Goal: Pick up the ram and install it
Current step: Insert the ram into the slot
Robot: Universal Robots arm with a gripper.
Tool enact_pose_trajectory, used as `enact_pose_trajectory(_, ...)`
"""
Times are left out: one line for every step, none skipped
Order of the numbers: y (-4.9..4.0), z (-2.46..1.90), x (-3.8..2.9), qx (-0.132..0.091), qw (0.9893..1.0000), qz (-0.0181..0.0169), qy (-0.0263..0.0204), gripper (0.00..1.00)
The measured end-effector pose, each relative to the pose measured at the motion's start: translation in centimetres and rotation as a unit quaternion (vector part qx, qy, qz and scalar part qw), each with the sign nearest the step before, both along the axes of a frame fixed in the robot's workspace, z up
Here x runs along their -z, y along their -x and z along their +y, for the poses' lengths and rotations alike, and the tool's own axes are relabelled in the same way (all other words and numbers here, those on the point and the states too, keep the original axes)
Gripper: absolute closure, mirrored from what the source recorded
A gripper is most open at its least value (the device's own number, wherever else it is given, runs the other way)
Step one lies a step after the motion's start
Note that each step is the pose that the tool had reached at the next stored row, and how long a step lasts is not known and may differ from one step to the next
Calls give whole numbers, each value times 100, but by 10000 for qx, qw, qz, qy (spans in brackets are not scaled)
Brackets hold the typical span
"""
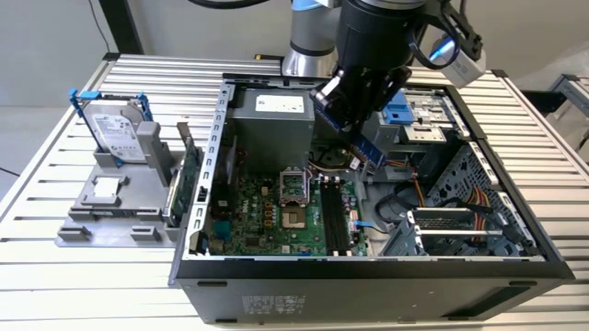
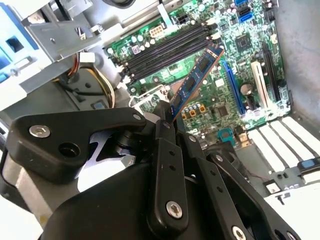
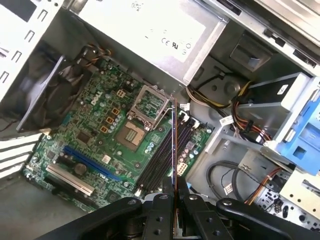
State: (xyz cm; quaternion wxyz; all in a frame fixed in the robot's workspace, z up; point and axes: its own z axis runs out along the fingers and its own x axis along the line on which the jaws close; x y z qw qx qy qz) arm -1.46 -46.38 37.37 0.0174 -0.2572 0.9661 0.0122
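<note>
The ram (image 1: 361,143) is a narrow blue stick with black chips. It hangs tilted in the air over the open computer case (image 1: 368,265), above the motherboard (image 1: 267,221). My gripper (image 1: 346,110) is shut on the stick's middle. In the second wrist view the ram (image 2: 197,75) juts out past the black fingers (image 2: 162,131) toward the black memory slots (image 2: 165,50). In the first wrist view the ram (image 3: 175,150) shows edge-on between the fingers (image 3: 162,200), at an angle to the slots (image 3: 159,161) and still above them. The slots (image 1: 333,217) hold nothing.
A grey power supply (image 1: 272,127) and the CPU socket (image 1: 290,186) lie beside the slots. Cables and a drive cage (image 1: 451,227) occupy the case's side at the exterior view's right. Outside, a grey stand holds a blue-framed hard drive (image 1: 115,134) and a green card (image 1: 187,183).
</note>
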Motion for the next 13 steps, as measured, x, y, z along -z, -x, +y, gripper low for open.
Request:
enact_pose_trajectory(0, 0, 0, 53, 10000, 0, 0, 100)
enact_pose_trajectory(0, 0, 0, 107, 9999, 0, 0, 100)
enact_pose_trajectory(0, 0, 0, 160, 9999, 0, 0, 100)
enact_pose_trajectory(0, 0, 0, 212, 9998, 0, 0, 100)
enact_pose_trajectory(0, 0, 0, 265, 9996, 0, 0, 100)
enact_pose_trajectory(0, 0, 0, 318, 9995, 0, 0, 100)
enact_pose_trajectory(0, 0, 0, 369, 9993, 0, 0, 100)
enact_pose_trajectory(0, 0, 0, 417, 9991, 0, 0, 100)
enact_pose_trajectory(0, 0, 0, 467, 9989, 0, 0, 100)
enact_pose_trajectory(0, 0, 0, 519, 9987, 0, 0, 100)
enact_pose_trajectory(0, 0, 0, 567, 9984, 0, 0, 100)
enact_pose_trajectory(0, 0, 0, 615, 9981, 0, 0, 100)
enact_pose_trajectory(0, 0, 0, 662, 9978, 0, 0, 100)
